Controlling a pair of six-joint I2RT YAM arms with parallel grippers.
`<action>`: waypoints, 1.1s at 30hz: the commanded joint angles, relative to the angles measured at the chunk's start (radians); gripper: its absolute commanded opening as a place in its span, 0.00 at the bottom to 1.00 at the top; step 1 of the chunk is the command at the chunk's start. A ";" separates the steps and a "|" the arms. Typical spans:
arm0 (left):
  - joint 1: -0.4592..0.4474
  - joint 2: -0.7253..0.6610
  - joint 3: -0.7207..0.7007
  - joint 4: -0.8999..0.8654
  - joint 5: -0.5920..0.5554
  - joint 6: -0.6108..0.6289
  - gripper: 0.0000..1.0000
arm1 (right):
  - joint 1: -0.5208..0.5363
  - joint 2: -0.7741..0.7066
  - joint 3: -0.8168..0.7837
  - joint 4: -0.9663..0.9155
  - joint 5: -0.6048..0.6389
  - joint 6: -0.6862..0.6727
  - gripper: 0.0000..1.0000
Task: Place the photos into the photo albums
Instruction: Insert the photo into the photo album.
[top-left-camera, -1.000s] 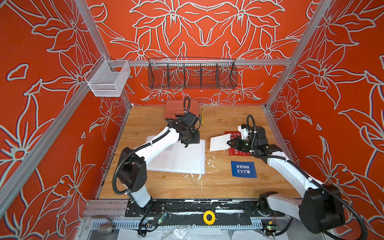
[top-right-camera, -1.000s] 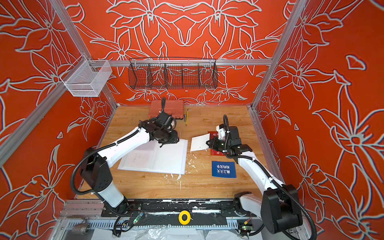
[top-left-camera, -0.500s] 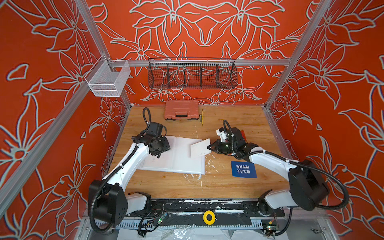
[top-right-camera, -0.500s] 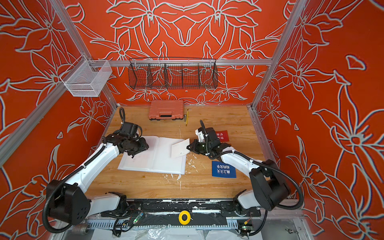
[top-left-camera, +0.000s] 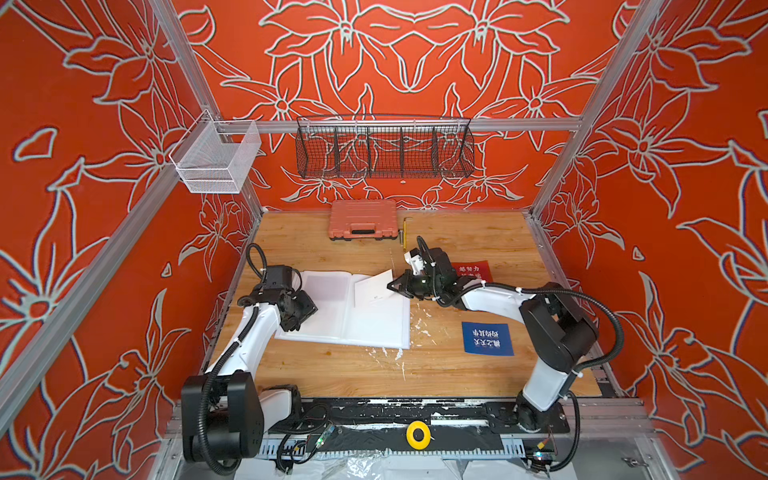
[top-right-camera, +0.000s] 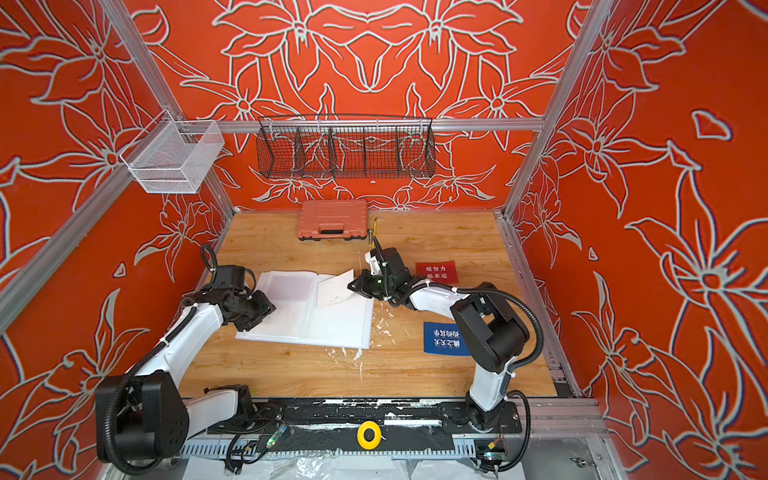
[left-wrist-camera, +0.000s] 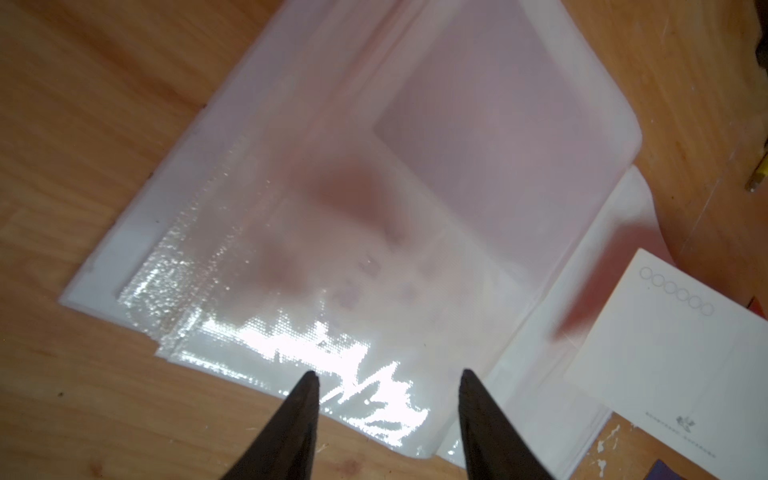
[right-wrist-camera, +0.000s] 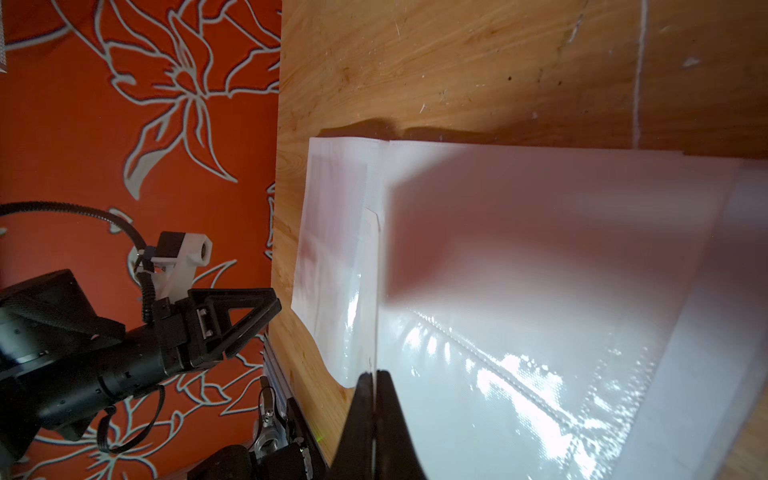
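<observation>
Left gripper (left-wrist-camera: 387, 376) hovers at the left edge of the open album (top-left-camera: 374, 324), fingers parted, holding nothing. Over the right page a white card (top-left-camera: 374, 286) tilts (one corner pinched tight) in the right gripper (top-left-camera: 392, 286). Further right, a red card (top-left-camera: 471, 272) and a blue card (top-left-camera: 487, 338) lie on the table (top-left-camera: 353, 374).

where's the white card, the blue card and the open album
white card (top-left-camera: 373, 289), in a top view, on the middle of its face
blue card (top-left-camera: 487, 338), in a top view, on its printed middle
open album (top-left-camera: 374, 328), in a top view, on the bare sleeve page nearest the blue card
</observation>
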 joint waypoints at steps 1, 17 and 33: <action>0.052 -0.037 -0.034 0.049 0.005 -0.040 0.53 | 0.004 0.054 0.040 0.064 -0.010 0.054 0.00; 0.091 -0.012 -0.051 0.096 -0.059 -0.049 0.53 | 0.000 0.219 0.091 0.165 -0.038 0.107 0.00; 0.091 0.048 -0.040 0.108 -0.140 -0.061 0.53 | 0.005 0.343 0.085 0.418 -0.103 0.201 0.01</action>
